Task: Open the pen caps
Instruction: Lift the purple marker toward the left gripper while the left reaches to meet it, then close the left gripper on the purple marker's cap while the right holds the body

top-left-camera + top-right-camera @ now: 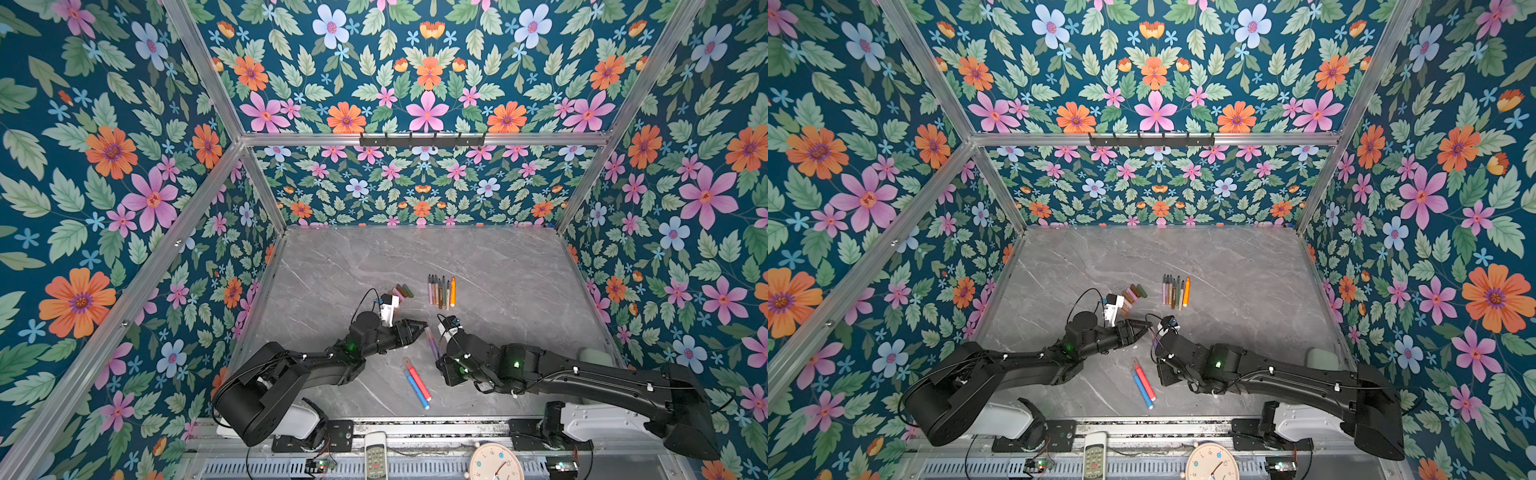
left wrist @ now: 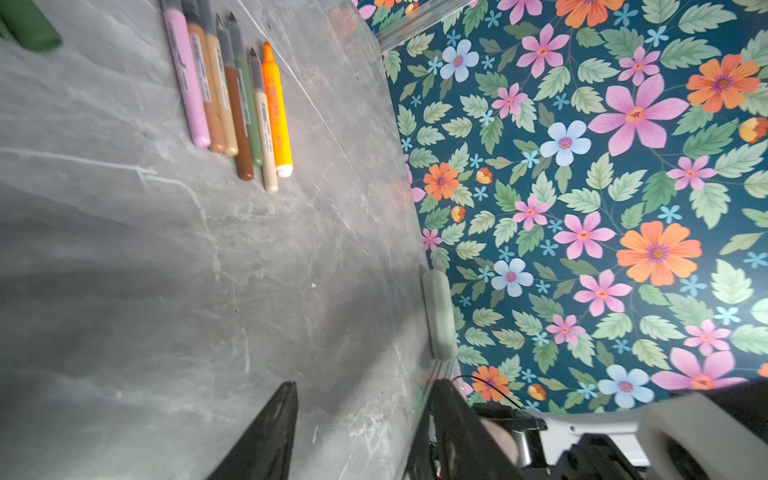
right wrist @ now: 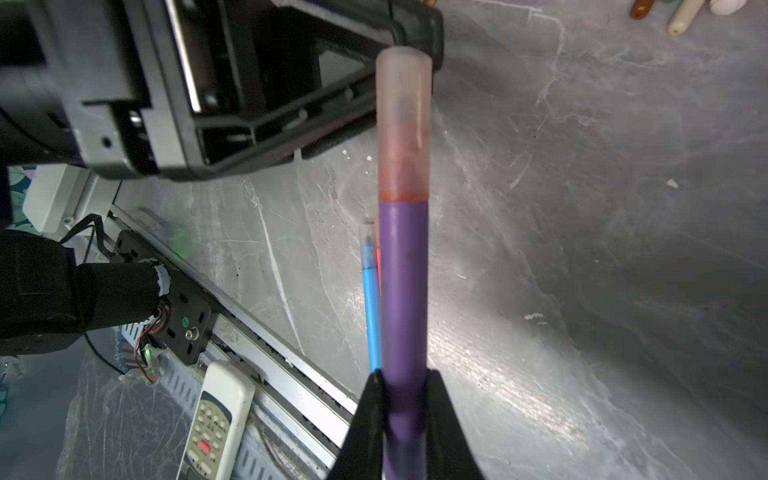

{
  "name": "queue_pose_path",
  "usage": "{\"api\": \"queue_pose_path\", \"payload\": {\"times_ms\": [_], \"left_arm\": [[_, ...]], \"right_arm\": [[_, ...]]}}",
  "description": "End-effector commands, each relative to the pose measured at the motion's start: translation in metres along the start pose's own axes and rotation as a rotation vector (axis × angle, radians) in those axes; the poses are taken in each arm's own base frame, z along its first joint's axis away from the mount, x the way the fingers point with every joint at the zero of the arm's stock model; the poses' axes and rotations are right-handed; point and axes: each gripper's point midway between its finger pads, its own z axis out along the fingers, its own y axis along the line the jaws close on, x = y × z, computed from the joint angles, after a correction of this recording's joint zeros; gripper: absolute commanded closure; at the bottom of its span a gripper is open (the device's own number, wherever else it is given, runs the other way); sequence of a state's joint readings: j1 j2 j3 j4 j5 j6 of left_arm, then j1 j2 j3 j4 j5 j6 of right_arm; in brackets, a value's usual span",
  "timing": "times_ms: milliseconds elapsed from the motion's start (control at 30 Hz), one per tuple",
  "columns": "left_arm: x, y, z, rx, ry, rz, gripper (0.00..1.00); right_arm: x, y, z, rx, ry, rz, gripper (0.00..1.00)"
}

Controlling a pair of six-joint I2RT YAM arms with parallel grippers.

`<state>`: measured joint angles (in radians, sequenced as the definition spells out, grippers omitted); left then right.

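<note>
Top views: right gripper [image 1: 438, 358] is clamping purple pen [image 1: 432, 343] above table [image 1: 519, 257], near the middle front. The pen's long axis is running front to back, leaning slightly left. Its cap [image 1: 427, 331] is pointing toward the back, just beside the tip of left gripper [image 1: 422, 326]. Pens [image 1: 441, 291], uncapped, are lying farther back in a tight row, axes front to back, tips pointing at the back wall. Caps [image 1: 401, 291] are lying clustered left of that row. Red pen [image 1: 417, 380] and blue pen [image 1: 417, 391] are lying side by side, diagonally, near the front edge.

Left wrist: left gripper [image 2: 365, 432] is holding its jaws apart, only bare table showing between them. Pens [image 2: 232, 104] are lying parallel, dark tips pointing away.

Right wrist: right gripper [image 3: 405, 386] is pressing both jaws against the purple barrel [image 3: 405, 282], the pen pointing straight out. The translucent cap [image 3: 403, 124] is sitting on the pen, its end overlapping a finger [image 3: 415, 25] of the left gripper; contact cannot be told. Blue pen [image 3: 372, 299] is lying beyond, clear cap pointing the same way. Remote [image 3: 216, 415] is lying off the table's edge.
</note>
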<state>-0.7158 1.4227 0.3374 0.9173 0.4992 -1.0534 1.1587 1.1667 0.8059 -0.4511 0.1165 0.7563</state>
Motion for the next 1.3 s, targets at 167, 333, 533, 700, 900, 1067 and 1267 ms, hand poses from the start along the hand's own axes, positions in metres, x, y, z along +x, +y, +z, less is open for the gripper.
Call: {"api": "queue_pose_path", "payload": {"times_ms": [167,333,533,700,900,1067,1267], "left_arm": [[-0.005,-0.042,0.003,0.163,-0.009,-0.088,0.45],[-0.004,-0.050,0.003,0.207,-0.017,-0.122,0.45],[-0.005,-0.056,0.003,0.237,-0.030,-0.141,0.46],[-0.006,-0.061,0.003,0.242,-0.029,-0.128,0.46],[0.006,-0.057,0.018,0.150,0.043,-0.070,0.46],[0.013,-0.044,0.023,0.044,0.067,-0.023,0.63],[0.015,-0.046,0.022,0.042,0.077,-0.011,0.66]], "right_arm": [[-0.008,-0.005,-0.004,0.004,-0.022,-0.004,0.91],[-0.003,-0.006,-0.003,-0.002,-0.010,-0.003,0.91],[-0.002,-0.010,-0.004,0.005,-0.016,0.008,0.91],[0.000,-0.010,-0.003,0.002,-0.006,0.016,0.91],[0.000,-0.009,-0.002,-0.001,-0.005,0.015,0.91],[-0.003,-0.011,-0.002,0.006,-0.011,0.014,0.91],[-0.003,-0.011,-0.003,-0.002,-0.013,0.014,0.92]]}}
